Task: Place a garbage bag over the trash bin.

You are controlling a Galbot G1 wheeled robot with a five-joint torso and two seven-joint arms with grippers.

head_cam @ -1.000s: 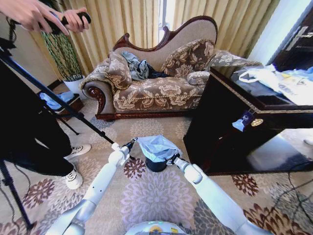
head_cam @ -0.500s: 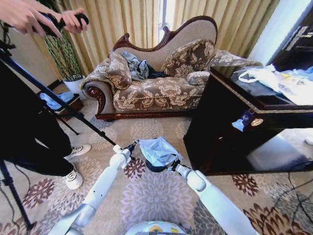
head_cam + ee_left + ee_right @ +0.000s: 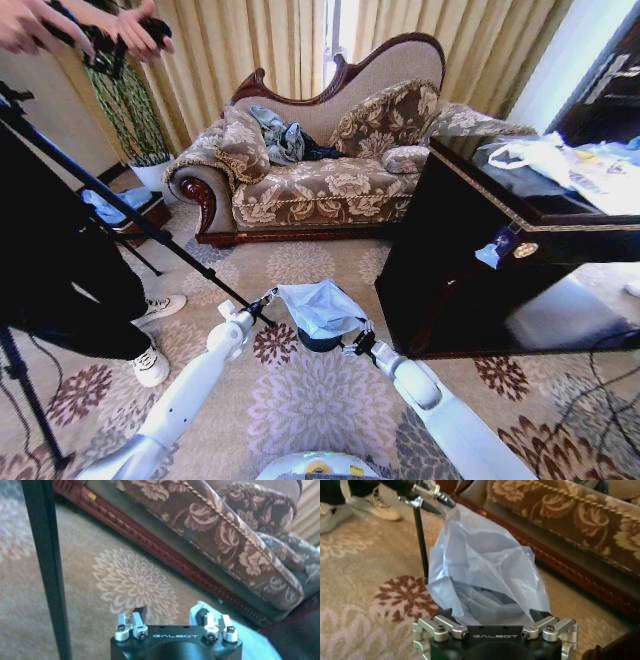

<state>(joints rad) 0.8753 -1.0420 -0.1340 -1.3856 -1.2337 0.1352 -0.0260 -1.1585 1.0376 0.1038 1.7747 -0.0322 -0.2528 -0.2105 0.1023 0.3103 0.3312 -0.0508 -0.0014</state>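
The thin, crinkly pale-blue plastic garbage bag [image 3: 318, 307] lies between my left gripper [image 3: 268, 297] and right gripper [image 3: 357, 343], left jaws opening and right jaws open, mouth spread over the small black cylindrical trash bin [image 3: 318, 342].

"GALBOT" on left tool [image 3: 171, 614], right tool [image 3: 491, 615]

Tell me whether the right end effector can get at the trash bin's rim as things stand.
Probably yes: the right end effector is right beside the trash bin, though the garbage bag drapes over the rim.
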